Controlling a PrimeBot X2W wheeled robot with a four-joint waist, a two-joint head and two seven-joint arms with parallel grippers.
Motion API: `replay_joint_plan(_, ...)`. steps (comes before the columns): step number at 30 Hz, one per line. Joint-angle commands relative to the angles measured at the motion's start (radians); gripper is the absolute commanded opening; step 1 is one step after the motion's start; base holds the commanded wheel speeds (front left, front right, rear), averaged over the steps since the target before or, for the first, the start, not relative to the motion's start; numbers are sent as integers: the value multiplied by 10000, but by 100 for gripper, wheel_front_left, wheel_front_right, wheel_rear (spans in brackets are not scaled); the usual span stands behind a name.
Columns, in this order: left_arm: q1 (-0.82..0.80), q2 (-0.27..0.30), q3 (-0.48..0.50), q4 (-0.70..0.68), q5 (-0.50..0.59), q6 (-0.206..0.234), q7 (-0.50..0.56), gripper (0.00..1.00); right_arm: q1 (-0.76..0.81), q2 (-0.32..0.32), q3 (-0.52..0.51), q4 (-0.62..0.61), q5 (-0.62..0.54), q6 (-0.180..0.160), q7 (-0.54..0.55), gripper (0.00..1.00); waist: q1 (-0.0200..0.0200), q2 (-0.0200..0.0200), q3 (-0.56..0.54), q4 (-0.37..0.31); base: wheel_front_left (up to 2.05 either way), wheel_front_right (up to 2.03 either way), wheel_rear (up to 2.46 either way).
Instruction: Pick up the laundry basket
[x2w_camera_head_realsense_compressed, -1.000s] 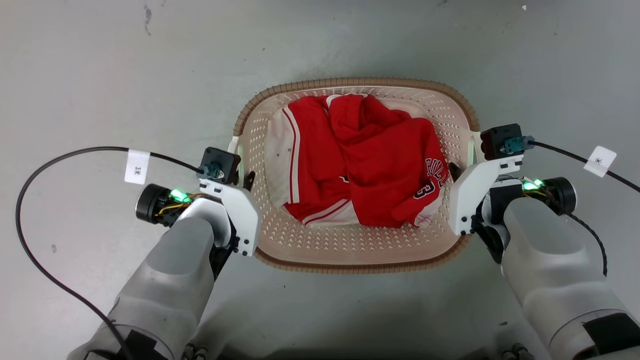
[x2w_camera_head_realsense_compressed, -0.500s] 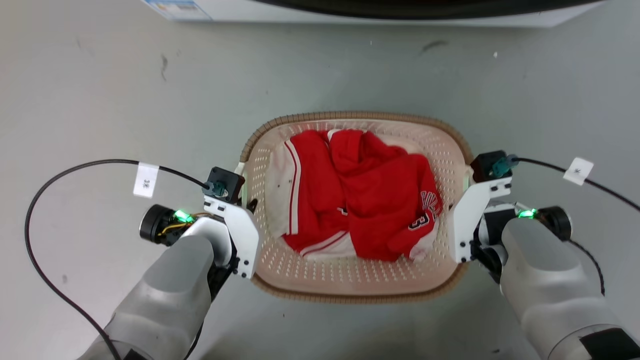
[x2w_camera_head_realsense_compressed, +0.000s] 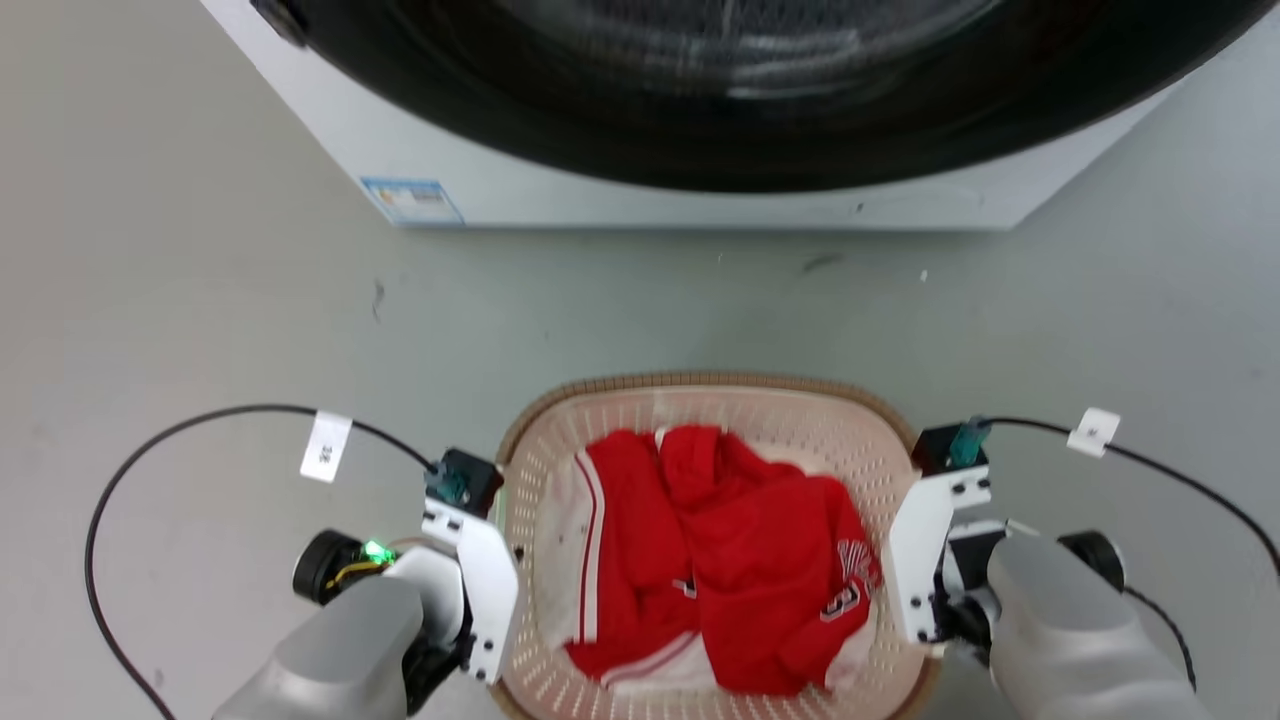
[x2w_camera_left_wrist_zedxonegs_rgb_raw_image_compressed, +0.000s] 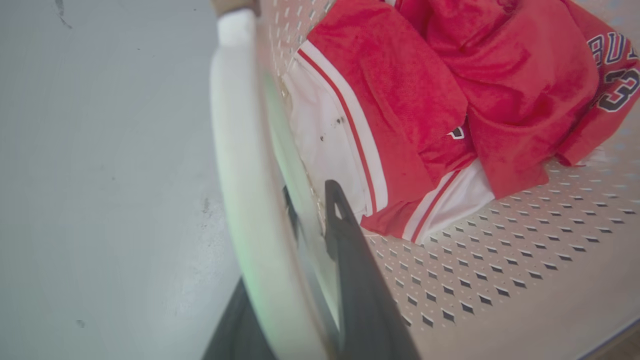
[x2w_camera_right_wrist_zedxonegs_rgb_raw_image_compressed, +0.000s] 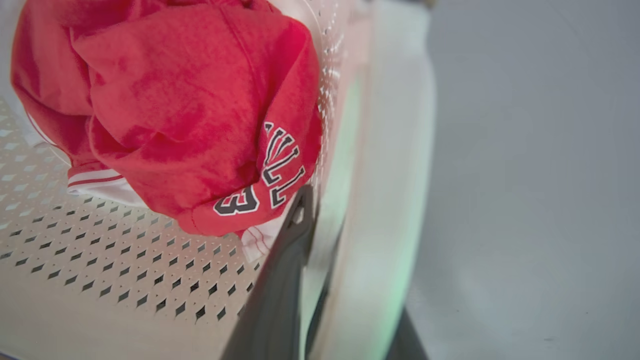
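Observation:
The laundry basket (x2w_camera_head_realsense_compressed: 700, 384), cream-pink and perforated with a brown woven rim, sits low in the head view between my two arms. A red and white jersey (x2w_camera_head_realsense_compressed: 745, 560) lies crumpled inside it. My left gripper (x2w_camera_head_realsense_compressed: 503, 560) is shut on the basket's white left handle (x2w_camera_left_wrist_zedxonegs_rgb_raw_image_compressed: 235, 150): one dark finger (x2w_camera_left_wrist_zedxonegs_rgb_raw_image_compressed: 345, 240) is inside the wall and the other is outside. My right gripper (x2w_camera_head_realsense_compressed: 897, 575) is shut on the right handle (x2w_camera_right_wrist_zedxonegs_rgb_raw_image_compressed: 395, 175) in the same way, with a finger (x2w_camera_right_wrist_zedxonegs_rgb_raw_image_compressed: 287, 250) inside beside the jersey (x2w_camera_right_wrist_zedxonegs_rgb_raw_image_compressed: 175, 100).
A white washing machine (x2w_camera_head_realsense_compressed: 600, 195) with a large dark round door (x2w_camera_head_realsense_compressed: 740, 80) stands across the top of the head view, beyond the basket. Grey floor (x2w_camera_head_realsense_compressed: 180, 300) lies on both sides. Black cables (x2w_camera_head_realsense_compressed: 200, 420) loop out from each wrist.
The head view has swung up: the washing machine has come into the top and the basket sits lower in the picture. Both grippers have kept their hold on the handles.

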Motion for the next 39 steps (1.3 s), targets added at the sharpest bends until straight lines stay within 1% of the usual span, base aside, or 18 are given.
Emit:
replay_joint_plan(1,241,191,-257,-150,-70,-39,121,0,201,-92,223,-55,34,-3,124,0,1,0,-789,-53,0,0,0)
replay_joint_plan(5,543,459,-754,-520,-544,-50,289,0,589,-98,622,-174,310,-3,459,0,1,0,-1404,-37,0,0,0)
replay_joint_plan(11,1036,700,-1337,-889,-1121,-62,404,0,1162,-195,1226,-506,737,-3,883,0,1,0,-2110,49,0,0,0)
replay_joint_plan(21,1870,1176,-1956,-1459,-1729,-72,562,0,2270,-709,1976,-1843,1855,-1,1288,0,1,0,-3168,156,0,0,0)
replay_joint_plan(26,2156,1332,-2123,-1795,-1668,-74,481,0,2939,-939,1767,-2639,2388,-1,1134,0,1,0,-3514,252,0,0,0)
replay_joint_plan(27,2221,1389,-2176,-2034,-1584,-74,549,0,3331,-1122,1634,-3109,2451,-1,1170,0,1,0,-3621,313,0,0,0)
replay_joint_plan(34,2469,1566,-2239,-2580,-1441,-27,644,0,4427,-1389,1027,-4442,2306,3,1446,0,1,0,-3760,449,0,0,0)
replay_joint_plan(39,2693,1800,-2261,-2888,-1442,72,712,0,5239,-1518,435,-5667,1906,11,1994,0,1,0,-3886,467,0,0,0)
